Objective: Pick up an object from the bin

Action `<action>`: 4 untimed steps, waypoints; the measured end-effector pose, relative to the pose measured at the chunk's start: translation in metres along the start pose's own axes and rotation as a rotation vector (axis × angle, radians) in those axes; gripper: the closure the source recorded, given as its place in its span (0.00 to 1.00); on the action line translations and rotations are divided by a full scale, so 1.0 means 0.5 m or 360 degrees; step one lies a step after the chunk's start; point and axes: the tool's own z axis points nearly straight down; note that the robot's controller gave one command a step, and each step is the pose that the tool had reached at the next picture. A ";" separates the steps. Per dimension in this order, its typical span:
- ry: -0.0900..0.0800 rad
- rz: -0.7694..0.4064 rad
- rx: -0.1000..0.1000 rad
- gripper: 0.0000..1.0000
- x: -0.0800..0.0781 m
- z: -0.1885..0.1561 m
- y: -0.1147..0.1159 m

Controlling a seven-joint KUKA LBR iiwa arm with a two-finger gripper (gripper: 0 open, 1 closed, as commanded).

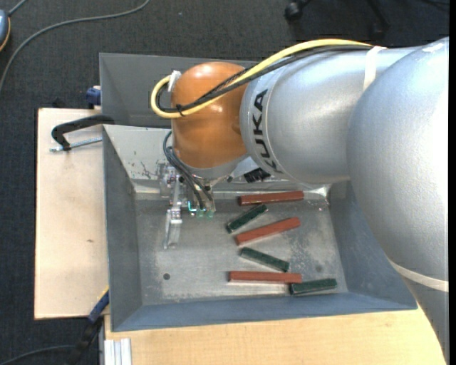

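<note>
Pre-grab stage imo: hand (187, 219) hangs spread apart and empty over bare bin (192, 265) floor, next it must shift onto the nearest green stick (246, 218).

It was a robotics lab: a KUKA arm (320, 121) hung over a grey bin (118, 232) standing above dark carpet (214, 21).

Bin (120, 235) — far right corner behind arm (320, 114), arm cropped right

Pincer (187, 210) low over bare floor of bin (117, 249), approx 10 o'clock. Nearest item: dk green stick (246, 218) at pincer's 3 o'clock, apart. Red sticks (267, 230) scattered 3–5 o'clock.
</note>
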 end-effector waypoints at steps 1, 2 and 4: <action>-0.0008 -0.0397 0.0004 0.00 -0.005 0.061 -0.113; -0.0006 -0.0870 0.0005 0.00 -0.028 0.198 -0.285; -0.0018 -0.1231 0.0002 1.00 -0.037 0.195 -0.388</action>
